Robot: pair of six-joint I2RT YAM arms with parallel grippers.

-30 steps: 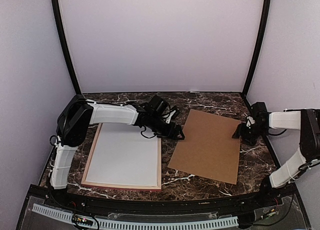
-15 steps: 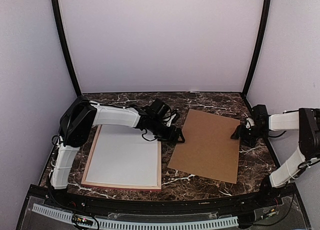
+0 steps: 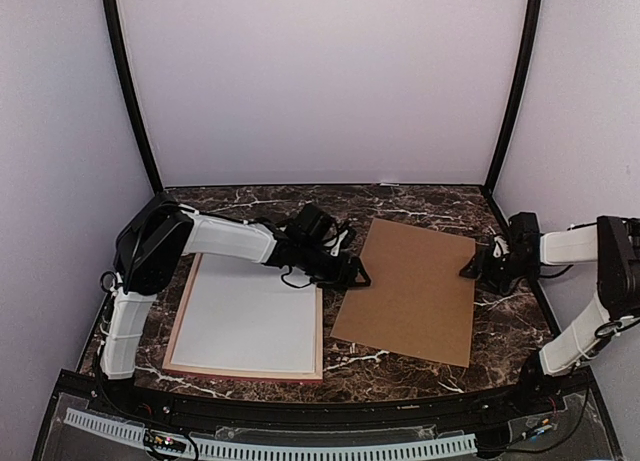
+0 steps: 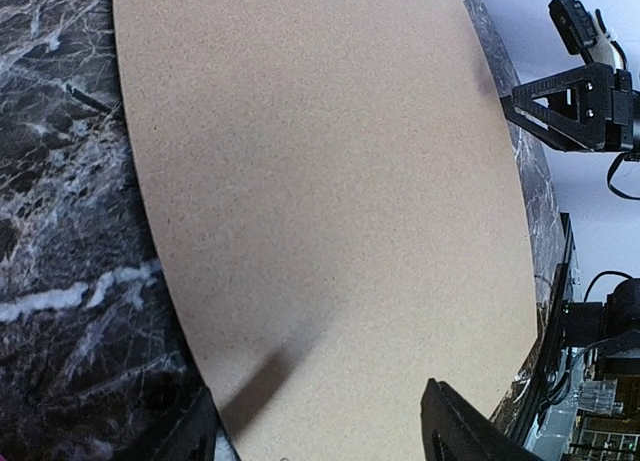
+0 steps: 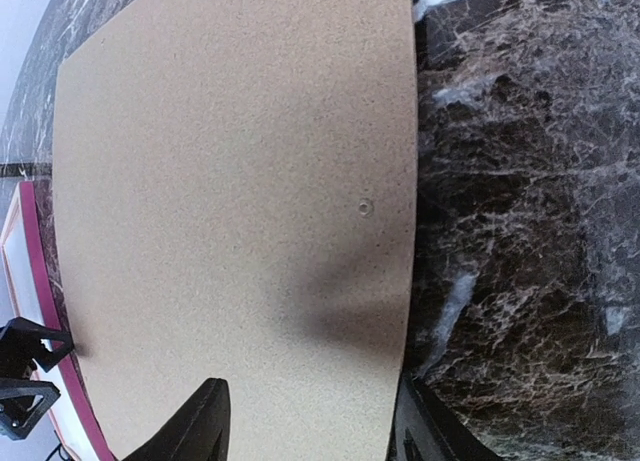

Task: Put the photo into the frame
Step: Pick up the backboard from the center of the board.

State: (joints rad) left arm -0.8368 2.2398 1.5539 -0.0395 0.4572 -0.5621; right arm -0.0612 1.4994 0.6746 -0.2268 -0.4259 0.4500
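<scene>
A: Grippers: left gripper (image 3: 355,276) and right gripper (image 3: 470,271) both have jaws apart and hold nothing, one at each side edge of the brown backing board (image 3: 410,291).
B: Photo?
A: Can't spot it. The frame (image 3: 319,331), with thin pink-red rails, lies flat just left of the board, filled by a plain white sheet (image 3: 250,321).
B: Step?
A: Probably closing up. You'd pinch the stiff, matte board and carry it left.

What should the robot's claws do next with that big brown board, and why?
Probably close both claws gently onto the brown board so it can be lifted. The left claw sits at its left edge and the right claw at its right edge, both open. The board lies flat beside the frame, which already holds a white sheet.
</scene>
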